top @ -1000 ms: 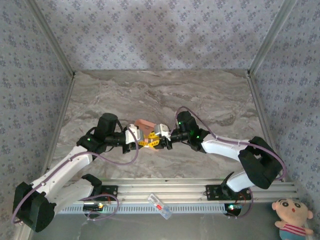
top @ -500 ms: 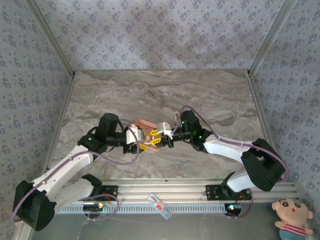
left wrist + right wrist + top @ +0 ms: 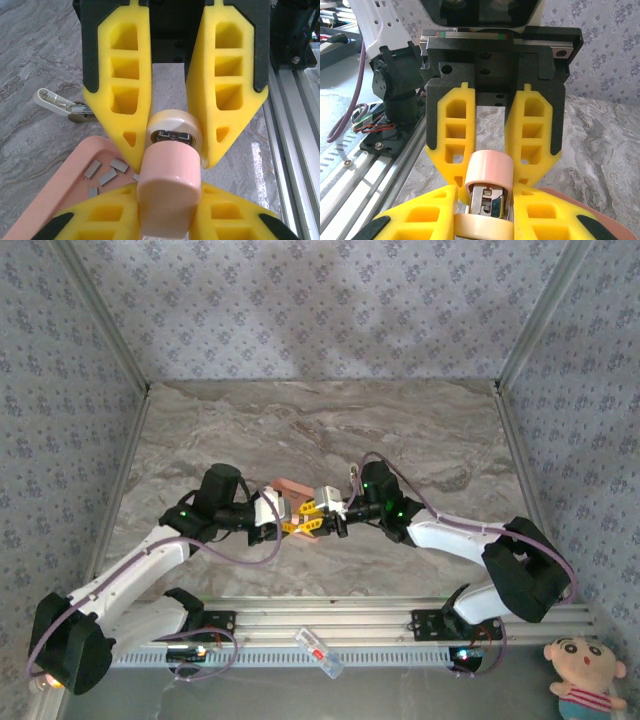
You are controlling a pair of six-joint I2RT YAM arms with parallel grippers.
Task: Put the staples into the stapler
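Note:
The stapler (image 3: 308, 516), pink on top with a cream base, hangs low over the marble table between my two grippers, which meet tip to tip. My left gripper (image 3: 292, 525) (image 3: 167, 189) is closing on the pink top cover (image 3: 167, 200). My right gripper (image 3: 320, 519) (image 3: 485, 200) is shut on the cream base (image 3: 482, 227); the metal staple channel (image 3: 490, 200) shows between cover and base. Several grey staples (image 3: 107, 172) lie in the pink tray (image 3: 60, 190) (image 3: 290, 486) under and behind the stapler.
A small white clip-like tool (image 3: 55, 100) lies on the table beyond the tray. The aluminium rail (image 3: 330, 625) runs along the near edge, with a clear plastic item (image 3: 320, 650) on it. A doll (image 3: 585, 675) sits at the bottom right.
My left gripper's jaws parted slightly and are closing again on the stapler's pink cover. Both grippers and the stapler shifted slightly right and away from the rail.

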